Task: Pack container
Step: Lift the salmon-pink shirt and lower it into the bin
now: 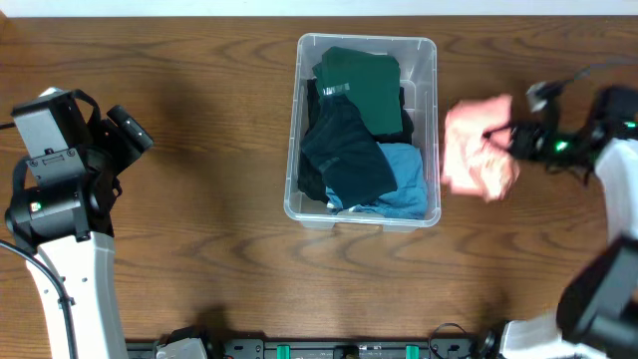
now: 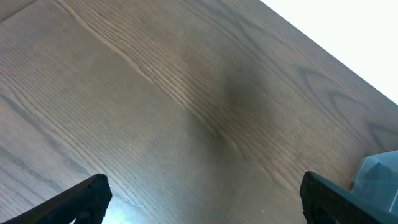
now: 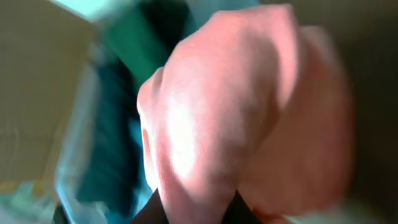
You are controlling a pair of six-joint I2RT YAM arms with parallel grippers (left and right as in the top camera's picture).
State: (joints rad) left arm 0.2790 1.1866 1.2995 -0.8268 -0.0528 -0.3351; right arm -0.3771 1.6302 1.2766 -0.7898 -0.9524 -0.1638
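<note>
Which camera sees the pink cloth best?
The overhead view. It shows the whole pink cloth beside the container, gripped by the right gripper. The right wrist view is so close that the cloth is just a blurry pink blob. The left wrist view does not show it.

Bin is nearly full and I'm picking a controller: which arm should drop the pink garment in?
Right. The right gripper grips the pink garment just beside the container's right wall. The left gripper hangs open over the table at the far left, holding nothing.
</note>
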